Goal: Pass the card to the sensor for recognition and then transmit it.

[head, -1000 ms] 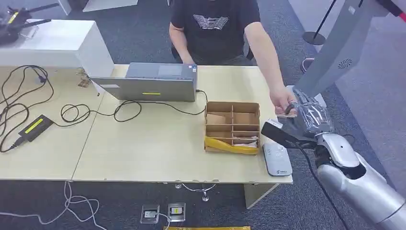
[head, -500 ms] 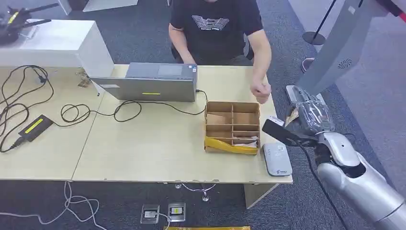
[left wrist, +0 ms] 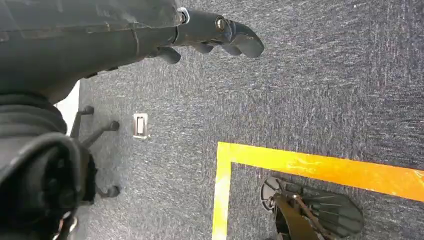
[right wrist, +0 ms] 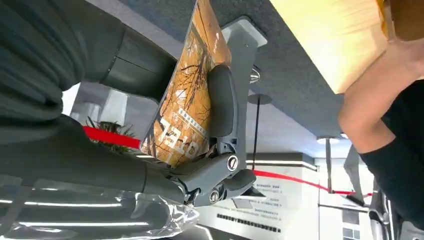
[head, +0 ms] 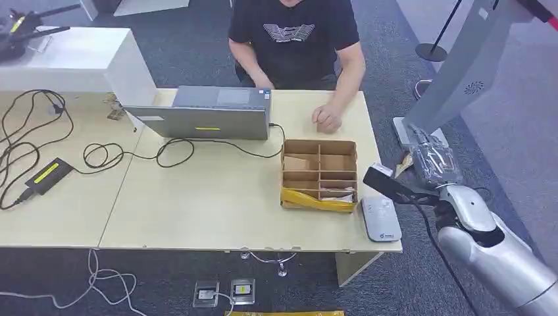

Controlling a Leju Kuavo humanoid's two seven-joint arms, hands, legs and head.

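Gripping the card (right wrist: 186, 107), the right hand (head: 431, 163) sits off the table's (head: 197, 210) edge at about four o'clock in the head view, its fingers clamped across the orange, tree-printed face in the right wrist view. The card pokes out toward the table as a small tan sliver (head: 403, 161). Just below and to nine o'clock of the hand lies the grey sensor (head: 381, 219), flat on the table's near corner, apart from the card. Next to it stands the cardboard divider box (head: 320, 174): white paper pieces lie in some compartments, and a yellow packet (head: 316, 200) lies along its front row. A person's hand (head: 326, 119) rests on the table at twelve o'clock of the box, beside an open laptop (head: 210, 112). The left hand (left wrist: 210, 35) hangs over carpet, holding nothing, fingers loosely apart.
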